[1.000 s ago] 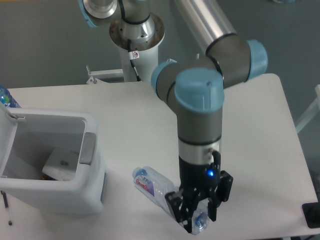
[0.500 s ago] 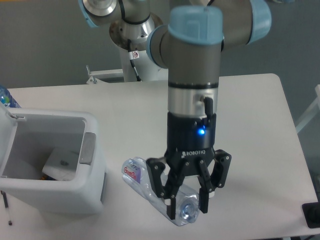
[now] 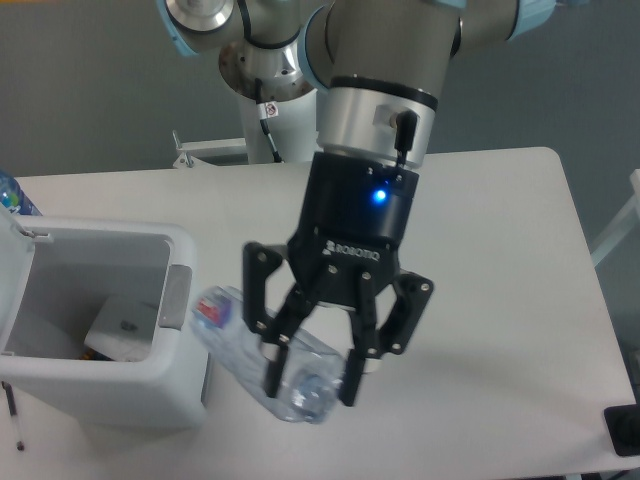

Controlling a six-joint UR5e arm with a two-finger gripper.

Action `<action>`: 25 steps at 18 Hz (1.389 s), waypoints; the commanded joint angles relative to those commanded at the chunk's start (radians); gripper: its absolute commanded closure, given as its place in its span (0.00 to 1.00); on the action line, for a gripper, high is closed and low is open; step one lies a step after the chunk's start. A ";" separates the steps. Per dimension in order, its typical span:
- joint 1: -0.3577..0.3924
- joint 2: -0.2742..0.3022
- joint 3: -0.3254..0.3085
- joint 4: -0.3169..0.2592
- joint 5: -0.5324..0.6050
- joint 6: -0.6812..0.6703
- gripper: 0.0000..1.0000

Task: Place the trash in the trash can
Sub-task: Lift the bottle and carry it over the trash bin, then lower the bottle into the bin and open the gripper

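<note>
1. Nearest the camera, the crushed clear water bottle (image 3: 262,365) is seen clamped between the gripper's fingers (image 3: 274,367), which are closed against its sides near the cap end.
2. The bottle is held tilted, with its red-blue label end pointing up and left, close to the trash can's (image 3: 95,330) front right corner, and its cap end lower and to the right.
3. The bottle appears to be lifted off the white table (image 3: 500,280); contact with the tabletop cannot be made out for certain.
4. The gripper (image 3: 310,372) is tilted well away from straight down, its black body marked with white lettering and lit by a blue light above.
5. To the left, the white boxy trash can is stood on the table with its top open; a grey latch tab (image 3: 176,297) is seen on its right rim, and the hinged lid (image 3: 12,262) is raised at its left side.
6. Inside the can, a whitish crumpled item (image 3: 122,327) is seen lying at the bottom; its material cannot be told clearly.
7. Farther back at the left edge, part of a darker blue bottle (image 3: 14,195) is visible behind the can.
8. At the far side, the arm's base (image 3: 272,75) is mounted beyond the table edge.
</note>
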 joint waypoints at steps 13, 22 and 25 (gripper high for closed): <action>-0.118 0.008 -0.075 0.000 0.011 0.034 0.61; -0.196 0.026 -0.158 0.000 0.014 0.179 0.58; -0.210 0.041 -0.208 0.003 0.015 0.259 0.58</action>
